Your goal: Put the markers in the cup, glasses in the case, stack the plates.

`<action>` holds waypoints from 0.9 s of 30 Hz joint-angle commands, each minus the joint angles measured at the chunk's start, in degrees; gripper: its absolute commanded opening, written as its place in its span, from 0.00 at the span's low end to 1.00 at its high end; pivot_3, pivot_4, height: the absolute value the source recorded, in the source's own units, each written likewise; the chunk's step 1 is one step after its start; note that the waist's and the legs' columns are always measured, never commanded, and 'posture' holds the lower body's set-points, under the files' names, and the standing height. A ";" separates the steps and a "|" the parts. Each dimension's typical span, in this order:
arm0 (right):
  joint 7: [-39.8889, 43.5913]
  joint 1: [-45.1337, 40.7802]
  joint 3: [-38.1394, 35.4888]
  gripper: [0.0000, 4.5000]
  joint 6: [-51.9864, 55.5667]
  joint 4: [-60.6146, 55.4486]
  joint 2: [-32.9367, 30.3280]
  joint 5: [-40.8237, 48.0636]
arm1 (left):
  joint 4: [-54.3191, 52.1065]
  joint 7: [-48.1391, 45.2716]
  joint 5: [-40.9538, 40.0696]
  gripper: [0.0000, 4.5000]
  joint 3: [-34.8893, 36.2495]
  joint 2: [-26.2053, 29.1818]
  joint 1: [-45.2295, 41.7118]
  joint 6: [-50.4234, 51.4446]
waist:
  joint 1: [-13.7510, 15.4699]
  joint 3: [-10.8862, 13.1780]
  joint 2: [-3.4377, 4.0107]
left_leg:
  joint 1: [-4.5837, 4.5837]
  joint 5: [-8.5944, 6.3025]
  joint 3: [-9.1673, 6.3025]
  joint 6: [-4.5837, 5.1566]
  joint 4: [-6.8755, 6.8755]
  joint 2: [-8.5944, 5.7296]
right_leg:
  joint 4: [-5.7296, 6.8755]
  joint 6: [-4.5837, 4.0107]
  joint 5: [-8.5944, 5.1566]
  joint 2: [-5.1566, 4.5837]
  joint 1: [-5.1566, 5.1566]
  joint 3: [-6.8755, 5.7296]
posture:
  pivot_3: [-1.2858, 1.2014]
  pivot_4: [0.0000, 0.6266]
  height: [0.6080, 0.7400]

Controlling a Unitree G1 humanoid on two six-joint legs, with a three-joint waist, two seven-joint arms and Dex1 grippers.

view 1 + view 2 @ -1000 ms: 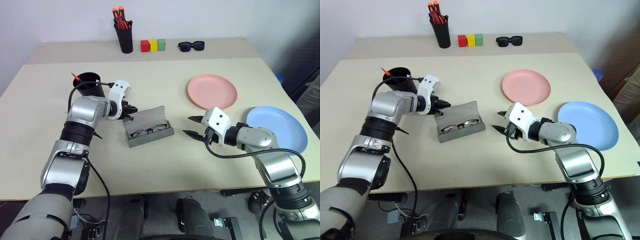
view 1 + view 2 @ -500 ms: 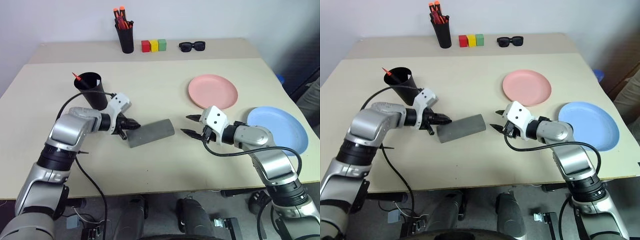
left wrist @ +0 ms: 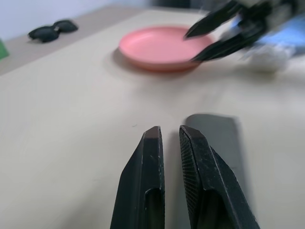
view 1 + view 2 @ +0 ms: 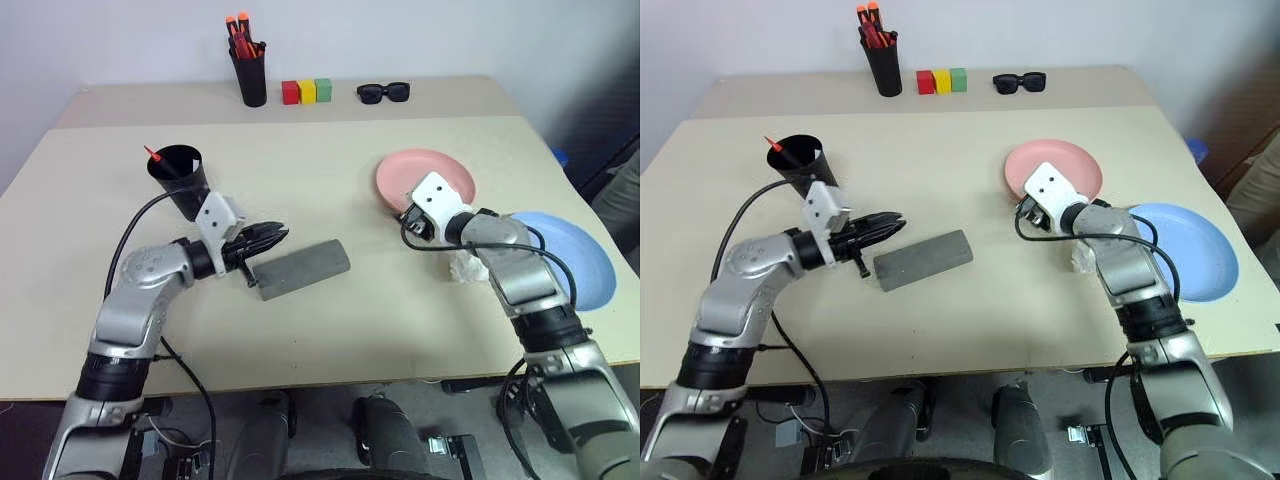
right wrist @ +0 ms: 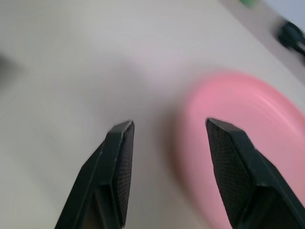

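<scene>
The wide black cup (image 4: 181,176) stands at the left with the red marker (image 4: 153,154) leaning in it, tip poking over the rim. The grey case (image 4: 303,268) lies shut mid-table, and the glasses are hidden. My left gripper (image 4: 281,232) hovers just left of the case, shut and empty; its fingers (image 3: 151,157) sit close together. My right gripper (image 5: 167,128) is open with nothing between its fingers, at the near left edge of the pink plate (image 4: 428,166). The blue plate (image 4: 570,258) lies to the right of that arm, apart from the pink plate.
At the back edge stand a black pen holder (image 4: 249,78) with orange-tipped markers, a row of red, yellow and green blocks (image 4: 306,91), and black sunglasses (image 4: 383,93). The table drops off close behind the blue plate on the right.
A second ago the case lay open with the glasses inside; its lid has since come down. My left gripper has drawn back from it. My right gripper has moved forward to the pink plate.
</scene>
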 commanded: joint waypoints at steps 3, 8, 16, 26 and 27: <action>-1.41 -5.32 2.60 0.53 -8.91 10.94 -0.08 -5.56 | -7.39 -1.34 -3.49 0.13 1.47 1.21 3.82 -0.95 | -0.05 0.00 0.00 | 0.00 0.00 0.03 0.00 0.00 0.00 | 0.00 0.01 0.01 0.01 0.01 0.01 | 0.52 0.24 1.00; -0.79 -7.01 3.23 0.53 -12.54 16.07 0.46 -7.00 | -8.27 -0.43 -3.10 0.13 1.11 1.54 5.17 -0.90 | -0.15 0.00 0.01 | 0.00 0.00 0.02 0.01 0.01 0.00 | 0.01 0.01 0.01 0.04 0.01 0.01 | 0.52 0.24 1.00; -0.45 -7.21 3.19 0.00 -15.10 18.33 0.69 -8.46 | -8.97 0.39 -3.28 0.11 0.04 0.99 5.59 -1.09 | -0.16 0.00 0.01 | 0.01 0.00 0.01 0.01 0.01 0.00 | 0.02 0.02 0.01 0.06 0.04 0.01 | 0.52 0.24 1.00; 6.22 2.69 -6.57 0.00 -8.48 -7.22 -9.95 -3.55 | -9.38 -1.28 -2.32 0.11 -5.20 -0.83 3.89 -2.28 | 0.42 0.05 0.10 | 0.01 0.00 0.00 0.01 0.02 -0.02 | 0.01 0.02 0.01 0.04 0.05 0.02 | 0.52 0.24 1.00; 8.22 5.29 -9.10 0.00 -7.20 -11.43 -12.14 -1.72 | -9.44 -1.76 -2.27 0.11 -6.30 -1.21 3.47 -2.40 | 0.64 0.05 0.10 | 0.00 0.00 -0.01 0.02 0.03 -0.01 | 0.00 0.02 0.01 0.04 0.06 0.02 | 0.52 0.24 1.00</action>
